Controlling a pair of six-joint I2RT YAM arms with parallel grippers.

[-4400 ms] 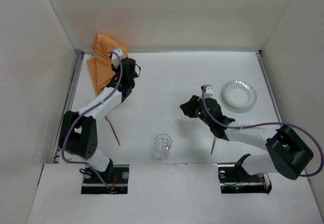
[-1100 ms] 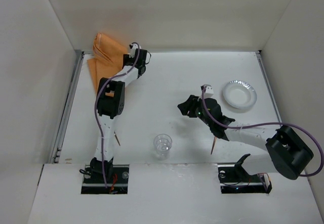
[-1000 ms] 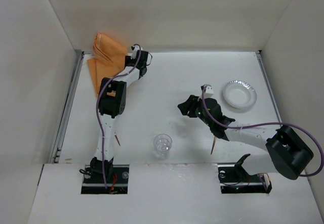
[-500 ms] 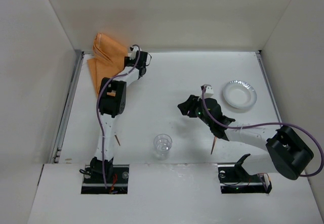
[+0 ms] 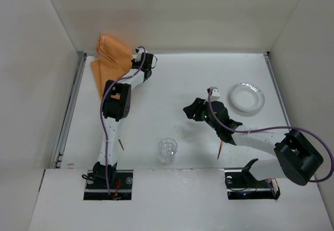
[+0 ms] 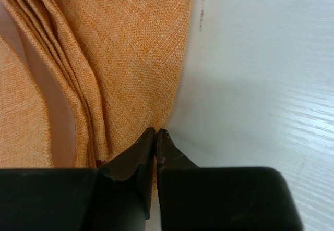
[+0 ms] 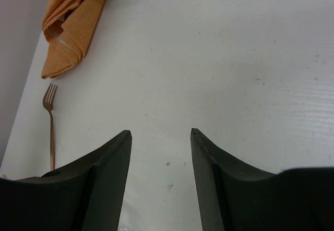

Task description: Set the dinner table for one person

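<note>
the large flat white dinner table [image 5: 172, 85] lies level and fills most of the top view. its long axis appears to run left to right, with a thin metal rail on each side edge and white walls close around three sides.

my left gripper [image 6: 155, 132] is at the far-left corner, fingers clenched on the right-hand edge of the folded orange woven cloth [image 6: 104, 59]. the tips meet at the fold line, where cloth meets bare tabletop. part of the cloth rides up against the back wall, so there is little room behind or to the left of it.

my right gripper [image 7: 160, 133] hovers released, jaws well apart, over bare tabletop right of centre, pointing towards the left side.

open surface spans the middle, between the two grippers. near the front edge stand a clear plastic cup [image 5: 167, 149] and a copper-coloured fork [image 7: 50, 121], tines towards the cloth. a slim copper utensil [image 5: 220, 150] lies beside my right arm; i cannot tell its type. a round white plate [image 5: 247, 96] sits near the right rail.
</note>
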